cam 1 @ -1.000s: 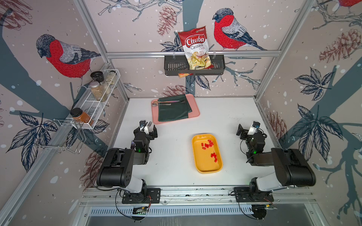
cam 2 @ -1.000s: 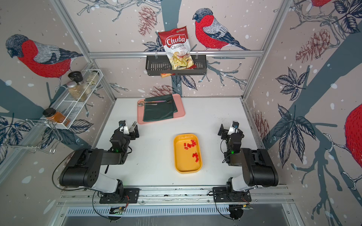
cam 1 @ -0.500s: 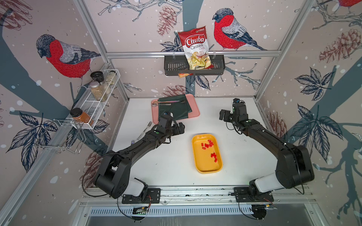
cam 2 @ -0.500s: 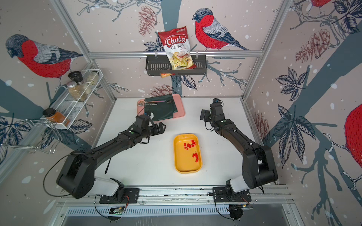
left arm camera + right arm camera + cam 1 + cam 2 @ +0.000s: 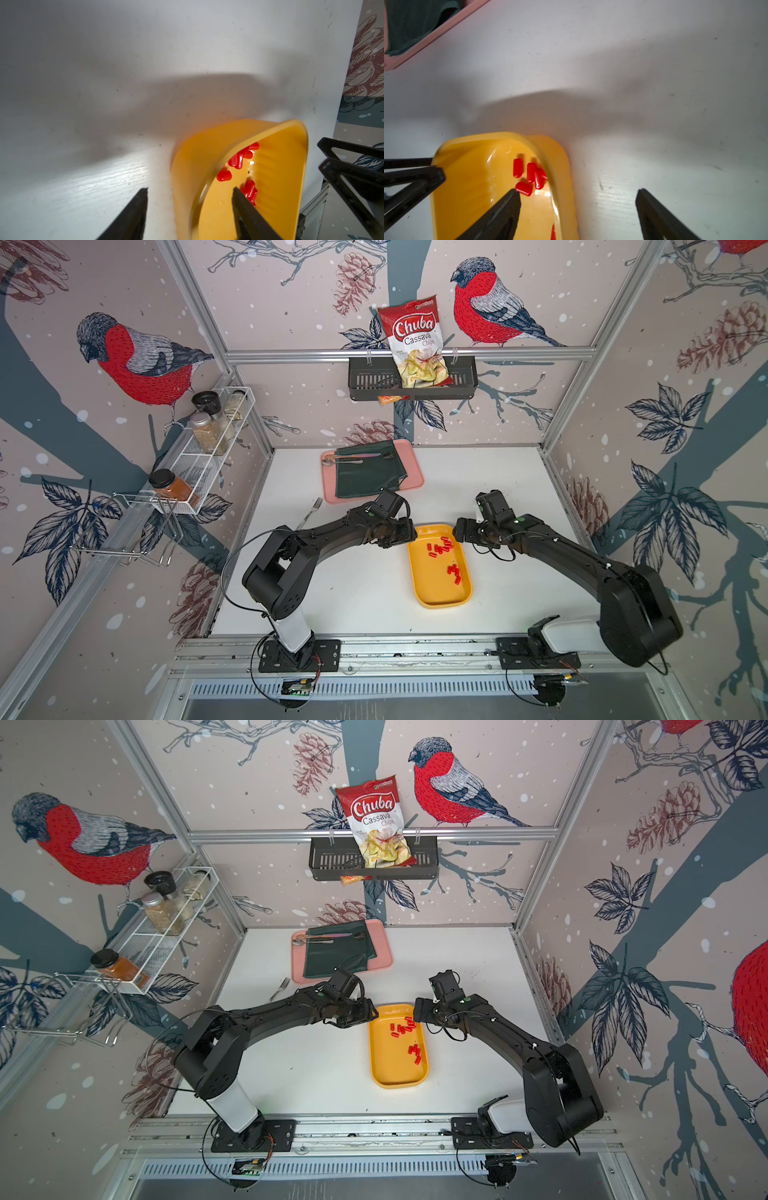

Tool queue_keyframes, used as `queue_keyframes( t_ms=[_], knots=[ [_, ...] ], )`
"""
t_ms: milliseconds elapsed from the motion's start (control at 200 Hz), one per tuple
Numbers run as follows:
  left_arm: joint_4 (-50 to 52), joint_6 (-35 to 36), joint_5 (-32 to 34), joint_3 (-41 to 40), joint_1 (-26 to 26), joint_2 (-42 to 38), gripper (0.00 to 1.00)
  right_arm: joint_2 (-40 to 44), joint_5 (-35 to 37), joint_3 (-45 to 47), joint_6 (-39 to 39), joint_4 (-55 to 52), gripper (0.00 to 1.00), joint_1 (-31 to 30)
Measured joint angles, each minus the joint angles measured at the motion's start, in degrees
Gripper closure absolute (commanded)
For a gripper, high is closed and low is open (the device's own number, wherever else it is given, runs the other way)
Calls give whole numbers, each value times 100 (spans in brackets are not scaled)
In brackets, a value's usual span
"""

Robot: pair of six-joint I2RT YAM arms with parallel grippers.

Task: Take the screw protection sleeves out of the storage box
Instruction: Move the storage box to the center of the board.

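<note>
Screw protection sleeves in storage box

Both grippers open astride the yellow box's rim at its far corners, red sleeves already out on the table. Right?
No. The sleeves lie inside the box, none on the table; both top views show it. The rest holds: left gripper and right gripper stand open astride the rim at its far corners.
</note>
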State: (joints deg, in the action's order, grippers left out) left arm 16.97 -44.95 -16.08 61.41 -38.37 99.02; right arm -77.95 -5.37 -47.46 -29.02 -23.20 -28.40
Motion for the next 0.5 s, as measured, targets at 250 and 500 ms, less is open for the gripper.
queue_keyframes(
  t_ms=[250, 500],
  knots=[
    [39, 2, -50, 26, -44, 205, 81, 50, -229, 258, -107, 33, 28, -177],
    [173, 192, 127, 546, 20, 706, 89, -354, -273, 238, -111, 140, 36, -223]
  ],
)
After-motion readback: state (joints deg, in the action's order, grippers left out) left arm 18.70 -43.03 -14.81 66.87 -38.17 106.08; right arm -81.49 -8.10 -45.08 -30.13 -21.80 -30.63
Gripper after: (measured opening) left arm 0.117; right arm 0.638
